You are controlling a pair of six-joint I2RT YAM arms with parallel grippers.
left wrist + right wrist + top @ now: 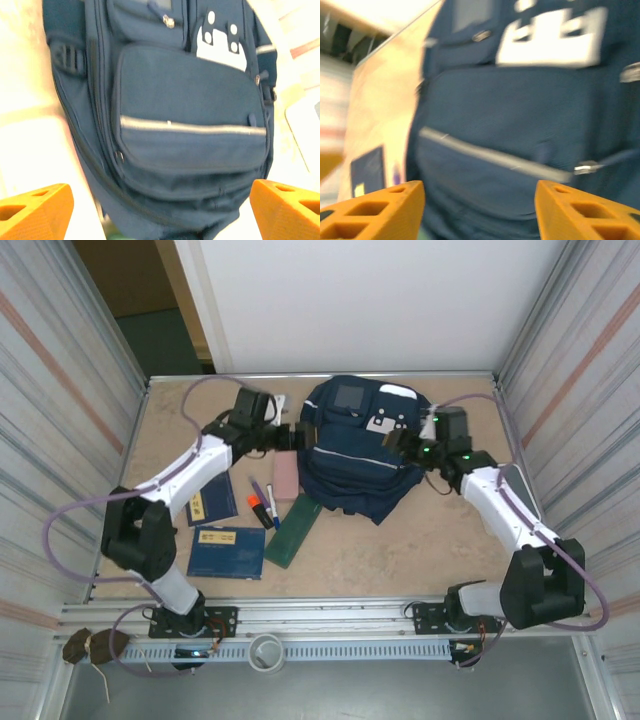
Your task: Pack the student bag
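Student bag [355, 455]: soft, floppy, probably light; I'd pinch the zipper pull [119, 157].
Left gripper [159, 192]: spread wide, empty.
Right gripper [480, 190]: parted, empty.

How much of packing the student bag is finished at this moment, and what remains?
Done: nothing looks packed. The two notebooks, green book, pink case and pens lie on the table beside the student bag. In hand: the left gripper and right gripper flank the bag, both open, gripping nothing. Left: getting every item inside.
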